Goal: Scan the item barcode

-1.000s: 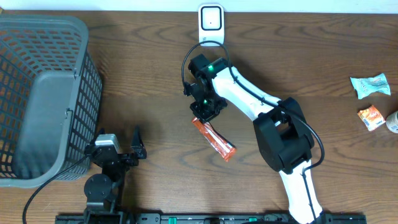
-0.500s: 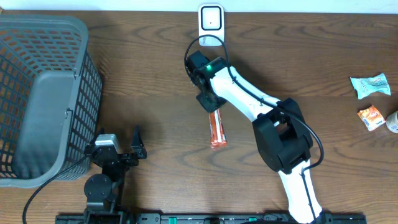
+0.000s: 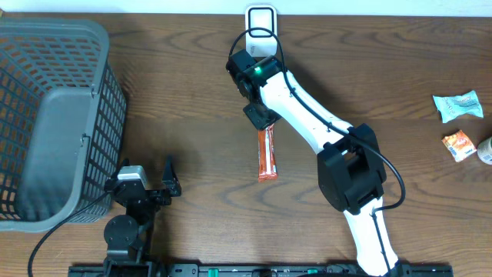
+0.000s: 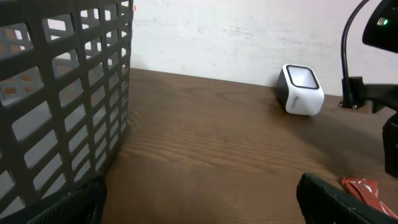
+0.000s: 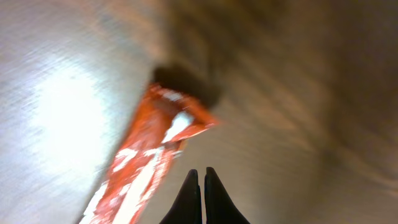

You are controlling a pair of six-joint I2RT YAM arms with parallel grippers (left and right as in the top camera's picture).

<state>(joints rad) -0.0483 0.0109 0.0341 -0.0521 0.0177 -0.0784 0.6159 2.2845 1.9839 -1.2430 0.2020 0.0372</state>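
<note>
Right gripper [image 5: 200, 173] closed, left gripper [image 4: 199, 202] open; right wrist view blurs orange packet [image 5: 146, 165]; overhead adds scanner [image 3: 261, 21].

A blurry orange-red packet beside two dark fingers

The whole picture is fuzzy. The gripper [image 5: 201, 175] pokes up from the bottom edge, its two dark fingers pressed tight together. Just left of it, a long orange-red packet [image 5: 149, 162] with white marks slants from the bottom left up to the middle. The brown worktop [image 5: 298, 93] has a big bright shine on the left.
</note>
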